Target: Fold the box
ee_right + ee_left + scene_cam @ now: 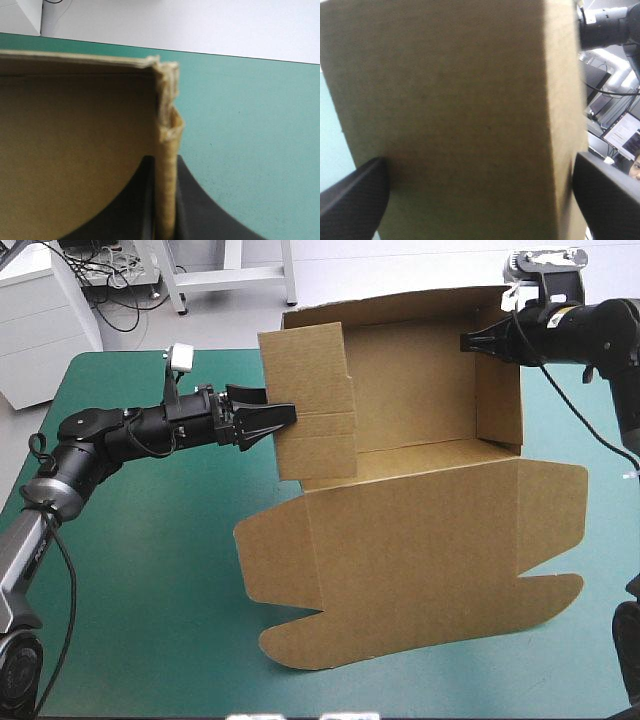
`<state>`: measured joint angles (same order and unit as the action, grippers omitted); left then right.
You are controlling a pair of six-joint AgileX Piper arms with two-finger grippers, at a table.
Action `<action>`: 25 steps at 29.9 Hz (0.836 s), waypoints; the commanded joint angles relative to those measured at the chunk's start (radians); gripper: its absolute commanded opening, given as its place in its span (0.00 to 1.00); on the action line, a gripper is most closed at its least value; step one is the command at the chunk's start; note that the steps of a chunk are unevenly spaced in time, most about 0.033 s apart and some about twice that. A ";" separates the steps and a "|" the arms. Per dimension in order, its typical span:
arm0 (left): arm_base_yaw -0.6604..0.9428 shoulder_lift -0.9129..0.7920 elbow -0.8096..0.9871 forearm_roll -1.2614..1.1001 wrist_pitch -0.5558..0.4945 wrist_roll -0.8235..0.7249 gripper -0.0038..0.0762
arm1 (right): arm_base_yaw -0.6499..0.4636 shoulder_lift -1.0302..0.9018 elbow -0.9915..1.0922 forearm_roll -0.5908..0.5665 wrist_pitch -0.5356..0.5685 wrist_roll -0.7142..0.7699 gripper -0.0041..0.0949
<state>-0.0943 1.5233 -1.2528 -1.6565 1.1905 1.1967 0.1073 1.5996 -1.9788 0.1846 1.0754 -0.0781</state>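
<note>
Brown corrugated box (400, 540), walls raised, lid flat. Left gripper (290, 416) wide, at 9 o'clock wall. Right gripper (164, 165) pinching 2 o'clock edge.

There is one brown box (420, 540) on one table (130, 590) with a teal-green cover. Two arms reach in, carrying two grippers: the left gripper (285, 418) and the right gripper (470, 342). Each has two black fingers, four in all. The left pair (350, 200) stands spread, one finger at each side of a single board panel. The right pair (200, 210) is pressed onto one wall edge, one finger on each face.

Three standing walls can be counted on the box:
- one (310, 400) just ahead of the left gripper
- one (500, 390) between the right gripper's fingers
- one (400, 310) joining them

One lid (420, 560) lies flat, with two rounded tabs (295, 640) at the end farthest from both grippers.
</note>
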 commanded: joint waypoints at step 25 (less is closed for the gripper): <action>-0.265 -0.036 -0.504 1.065 -0.370 -0.891 0.81 | 0.126 -0.035 -0.032 -0.079 -0.157 0.130 0.03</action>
<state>-0.3293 1.5233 -1.6862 -0.6956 0.8726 0.4238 0.2239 1.6016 -1.9788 0.0569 0.9921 0.0425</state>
